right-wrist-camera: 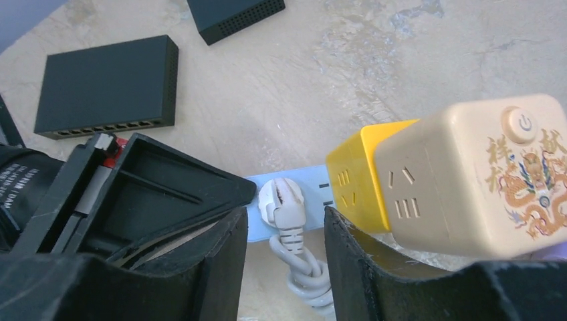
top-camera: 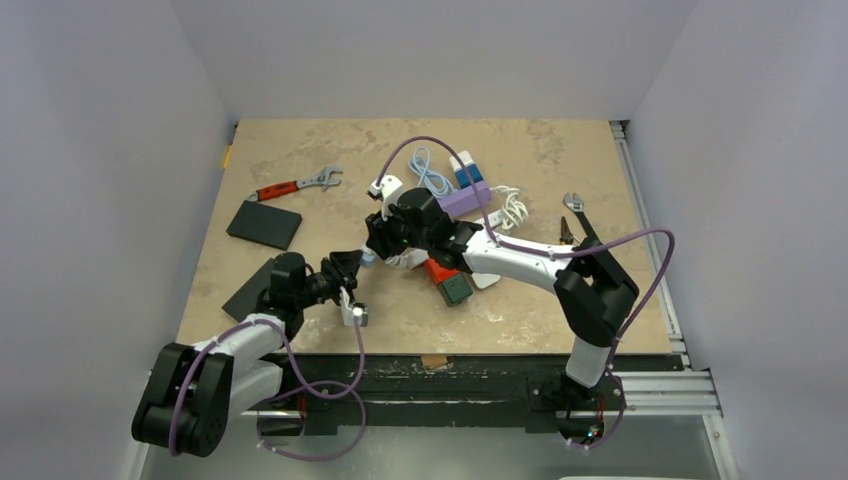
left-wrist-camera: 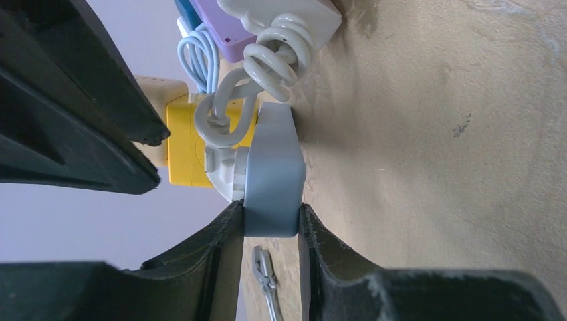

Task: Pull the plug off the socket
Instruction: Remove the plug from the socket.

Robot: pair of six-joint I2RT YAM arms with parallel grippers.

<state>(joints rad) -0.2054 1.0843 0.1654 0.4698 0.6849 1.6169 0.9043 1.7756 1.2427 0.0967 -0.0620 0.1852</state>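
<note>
The white plug [right-wrist-camera: 282,197] sits pushed into the pale blue power strip [left-wrist-camera: 271,167]. The strip is held up above the beige stone-patterned table [right-wrist-camera: 401,53], near the middle and a little left of centre. The right jaws stand open astride the plug, one on each side with a thin gap, and they have hold of nothing. The left jaws are closed on the left end of the strip, pinching its two long sides between them. The plug's white cord [left-wrist-camera: 224,120] is tied in a loose knot just behind the plug and then runs on in tight coils. A yellow-and-cream cube socket [right-wrist-camera: 455,174] stands just beside the plug. A flat black box with a row of ports [right-wrist-camera: 107,83] lies on the table to the left, apart from the strip.
</note>
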